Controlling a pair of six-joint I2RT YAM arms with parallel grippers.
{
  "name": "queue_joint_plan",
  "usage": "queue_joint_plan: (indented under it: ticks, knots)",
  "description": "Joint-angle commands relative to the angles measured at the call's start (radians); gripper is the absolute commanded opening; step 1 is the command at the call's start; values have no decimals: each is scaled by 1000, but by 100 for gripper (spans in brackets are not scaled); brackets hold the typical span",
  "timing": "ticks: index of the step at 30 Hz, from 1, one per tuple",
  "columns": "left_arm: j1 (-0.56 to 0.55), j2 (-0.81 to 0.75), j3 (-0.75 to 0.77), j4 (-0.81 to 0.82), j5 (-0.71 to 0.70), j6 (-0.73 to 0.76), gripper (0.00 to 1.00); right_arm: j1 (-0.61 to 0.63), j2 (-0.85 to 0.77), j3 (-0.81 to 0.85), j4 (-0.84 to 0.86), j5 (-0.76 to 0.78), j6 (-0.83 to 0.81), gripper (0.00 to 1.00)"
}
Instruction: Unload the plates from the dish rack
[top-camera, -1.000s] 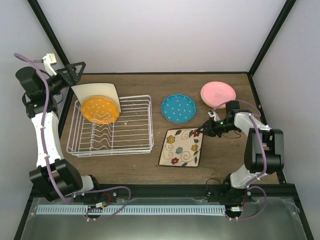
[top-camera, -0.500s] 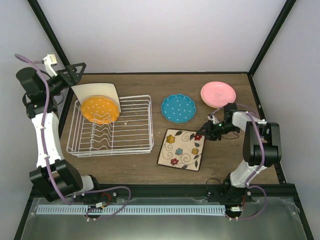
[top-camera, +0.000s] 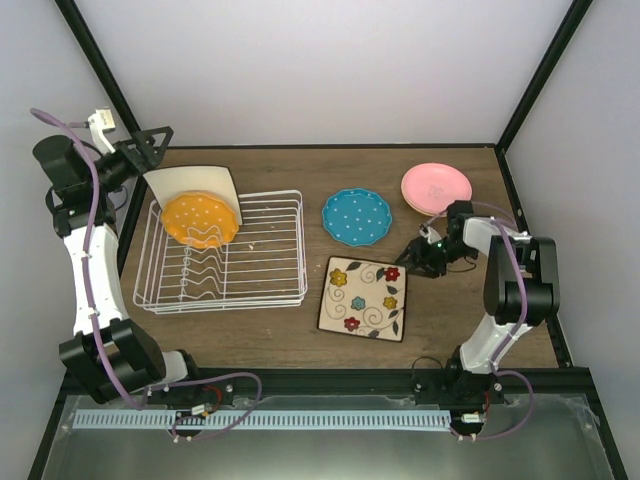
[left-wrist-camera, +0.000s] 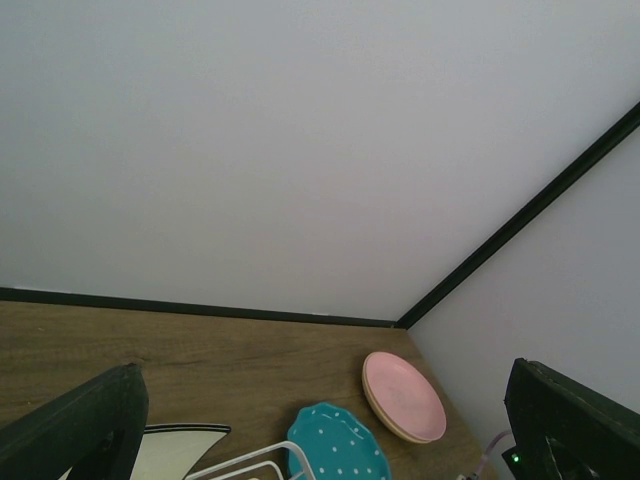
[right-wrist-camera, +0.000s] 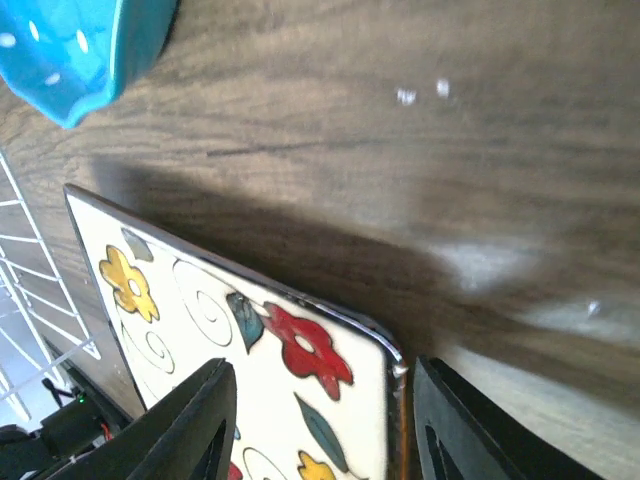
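Observation:
The white wire dish rack (top-camera: 265, 262) holds a bright-orange dotted plate (top-camera: 200, 220) upright, with a plain cream square plate (top-camera: 190, 183) leaning behind it. A teal plate (top-camera: 357, 216), a pink plate (top-camera: 436, 185) stacked on a pale-orange one, and the flowered square plate (top-camera: 363, 298) lie on the table. My right gripper (top-camera: 408, 262) is open, its jaws standing either side of the flowered plate's (right-wrist-camera: 300, 370) far right corner. My left gripper (top-camera: 150, 140) hangs open and empty, high above the rack's far left corner.
The teal plate (right-wrist-camera: 80, 40) lies just beyond the flowered one, and the rack's wires (right-wrist-camera: 30, 280) stand to its left. The black frame posts run along the table's back and sides. The pink stack (left-wrist-camera: 405, 395) is near the far right corner.
My right gripper has opened and let go of the flowered plate, which has settled onto the table and shifted slightly. The left arm has not moved.

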Motion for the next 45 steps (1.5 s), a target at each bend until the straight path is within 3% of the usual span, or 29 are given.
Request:
queue_joint_plan:
  ticks: [1, 6, 11, 17, 20, 25, 29, 36, 45]
  knots:
    - [-5, -28, -14, 25, 18, 6, 100, 5, 17, 83, 35, 74, 37, 52]
    - [-4, -29, -14, 25, 18, 5, 100, -4, 106, 238, 8, 133, 51, 58]
    - [-4, -29, -5, 25, 20, 6, 100, 24, 139, 558, 69, 22, 117, 58]
    - [-5, -31, -2, 37, 14, -8, 100, 249, 329, 1101, 99, -65, 92, 55]
    - [-4, -38, 0, 41, 10, -13, 100, 397, 416, 1258, 153, -71, 37, 53]
    - [-4, -59, -3, 18, 2, 7, 100, 663, 400, 1195, 320, 58, -164, 52]
    - [-4, -74, -3, -12, -7, 34, 100, 784, 409, 1125, 409, 160, -240, 52]
    - [-4, -70, -3, -7, -14, 28, 100, 884, 482, 1130, 499, 263, -303, 52]
    - [-4, -69, -5, -2, -10, 25, 100, 908, 585, 1140, 620, 356, -299, 51]
